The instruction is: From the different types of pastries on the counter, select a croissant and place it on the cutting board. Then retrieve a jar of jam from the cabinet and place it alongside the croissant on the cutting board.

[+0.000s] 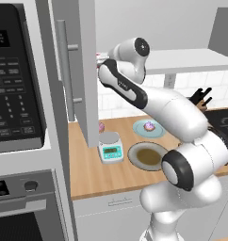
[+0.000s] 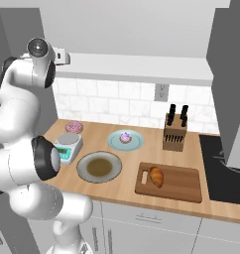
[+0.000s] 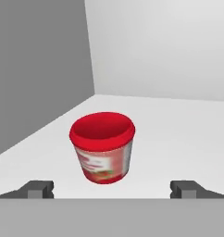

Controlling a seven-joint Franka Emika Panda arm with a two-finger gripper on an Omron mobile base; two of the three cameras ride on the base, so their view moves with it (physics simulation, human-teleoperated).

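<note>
From the hand view I have the jar of jam standing on the white shelf of the cabinet, just ahead of the gripper, and lying between the lines of its two fingertips. The jaws stand fully apart with nothing held, and neither tip touches the jar. A grey side wall closes the left; bare shelf runs open to the right.

On the left base view, the cabinet door hangs open beside my arm, covering part of the counter; a scale, a grey-brown plate and a frosted cake on a pale dish sit beyond it.

The right base view gives me the croissant, lying at the left end of the cutting board; the board's right part is bare. A knife block stands behind it.
</note>
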